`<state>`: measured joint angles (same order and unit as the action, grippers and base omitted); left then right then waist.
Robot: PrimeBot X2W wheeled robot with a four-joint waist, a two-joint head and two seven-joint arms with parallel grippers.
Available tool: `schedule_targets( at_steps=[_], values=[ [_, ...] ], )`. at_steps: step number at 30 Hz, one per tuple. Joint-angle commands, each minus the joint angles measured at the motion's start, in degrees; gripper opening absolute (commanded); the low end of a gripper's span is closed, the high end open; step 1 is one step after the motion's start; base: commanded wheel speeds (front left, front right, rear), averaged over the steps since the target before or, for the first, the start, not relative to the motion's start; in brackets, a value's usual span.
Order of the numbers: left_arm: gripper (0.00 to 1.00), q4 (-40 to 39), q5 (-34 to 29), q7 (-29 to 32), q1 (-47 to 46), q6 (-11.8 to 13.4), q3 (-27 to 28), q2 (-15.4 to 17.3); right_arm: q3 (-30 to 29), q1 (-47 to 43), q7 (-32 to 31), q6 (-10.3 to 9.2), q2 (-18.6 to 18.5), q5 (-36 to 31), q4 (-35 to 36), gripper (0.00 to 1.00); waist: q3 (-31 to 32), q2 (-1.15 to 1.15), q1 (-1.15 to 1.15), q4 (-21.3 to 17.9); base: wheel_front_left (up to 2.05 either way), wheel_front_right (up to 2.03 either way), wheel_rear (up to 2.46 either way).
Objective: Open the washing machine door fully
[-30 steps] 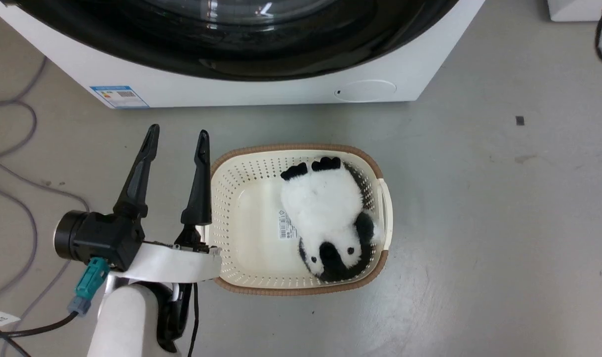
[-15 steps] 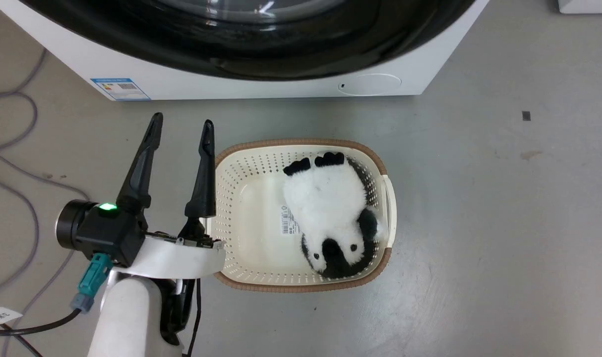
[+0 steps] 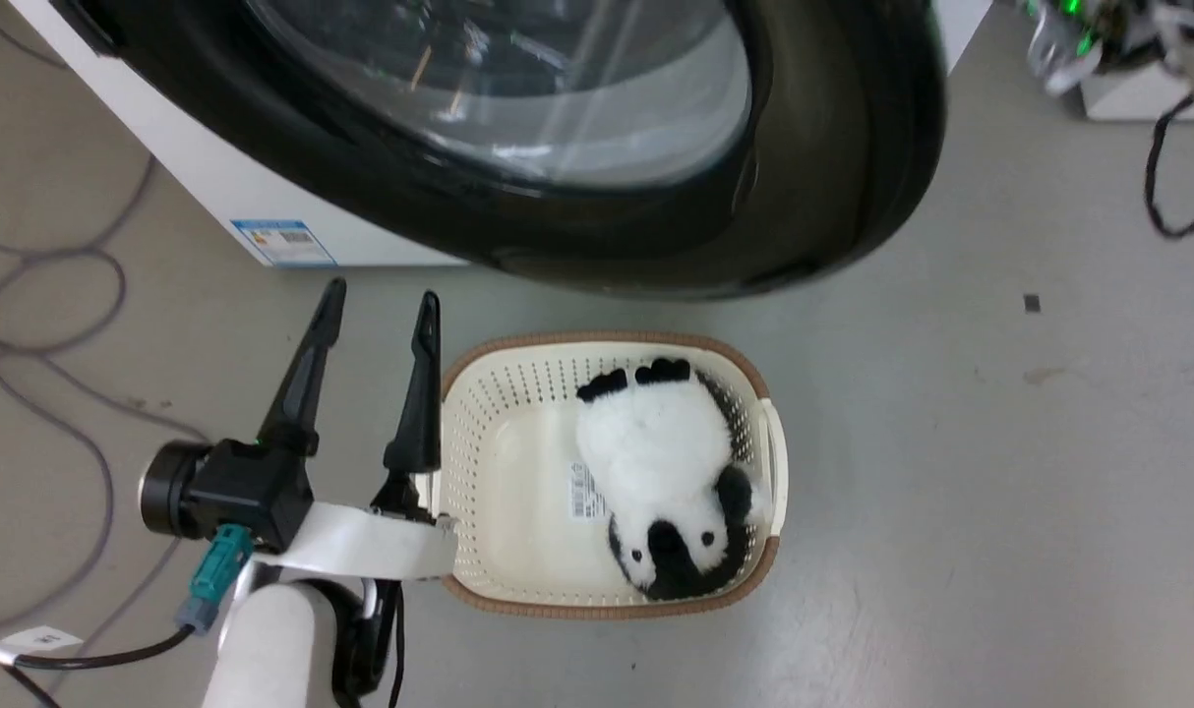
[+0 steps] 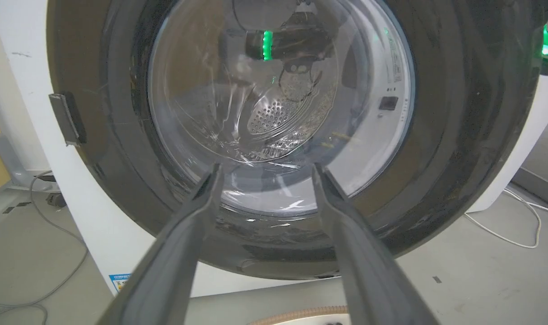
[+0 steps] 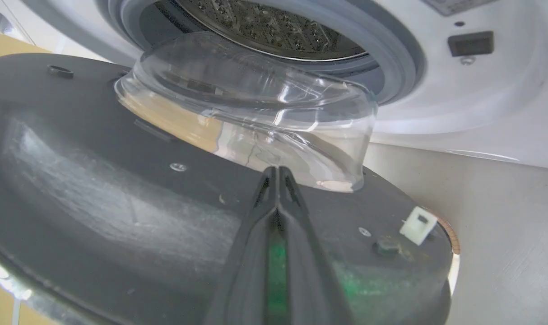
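Observation:
The washing machine door [image 3: 833, 187], round and glossy black with a domed glass centre [image 3: 518, 88], stands partly swung out from the white washing machine [image 3: 194, 167], hinged on its left. In the left wrist view its outer face [image 4: 459, 135] spans the frame. My left gripper [image 3: 378, 300] hangs open below it, beside the basket, holding nothing; its fingers [image 4: 197, 216] point at the glass. My right gripper [image 5: 277, 170] is shut, tips lying against the matte inner face [image 5: 98, 198] next to the glass dome [image 5: 256, 113]. Behind it shows the drum mouth with its grey gasket [image 5: 391, 58].
A cream basket [image 3: 479, 462] holding a plush panda [image 3: 656, 462] sits on the floor under the door's lower edge. Cables [image 3: 56, 295] loop at the left. A white latch tab [image 5: 418, 224] sticks up from the door's inner rim. A white box [image 3: 1138, 93] stands far right.
The door has swung outward on its right side and now covers the machine's round flap. The head camera shifted. My left gripper kept its open pose.

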<state>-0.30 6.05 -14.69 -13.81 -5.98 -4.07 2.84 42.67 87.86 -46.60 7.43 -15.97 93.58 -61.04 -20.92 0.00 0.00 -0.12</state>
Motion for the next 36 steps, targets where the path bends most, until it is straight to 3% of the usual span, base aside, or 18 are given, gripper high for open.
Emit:
schedule_targets(
  at_steps=[1,18,28,36],
  values=[
    [1.00,0.39,-0.41,-0.30,0.96,0.32,-0.02,0.04,-0.28,-2.39,-0.42,0.06,-0.28,0.73,1.15,0.00,1.80,0.00,0.00,0.25,0.00,0.00,0.00],
    [1.00,5.52,-0.75,-0.30,10.19,1.11,-1.48,0.04,-0.38,-26.67,-2.42,0.06,-1.58,7.69,17.39,0.00,14.05,0.00,0.00,1.08,0.00,0.00,0.00],
    [1.00,6.83,-0.27,-0.30,11.57,1.71,-2.29,0.04,1.48,-34.28,0.00,0.06,-0.73,10.94,26.71,0.00,15.97,0.00,0.00,1.59,0.00,0.00,0.00],
    [1.00,7.37,0.01,-0.30,11.70,2.02,-2.27,0.04,3.32,-37.14,3.23,0.06,-1.54,13.21,29.46,0.00,16.23,0.00,0.00,1.67,0.00,0.00,0.00]
  ],
)
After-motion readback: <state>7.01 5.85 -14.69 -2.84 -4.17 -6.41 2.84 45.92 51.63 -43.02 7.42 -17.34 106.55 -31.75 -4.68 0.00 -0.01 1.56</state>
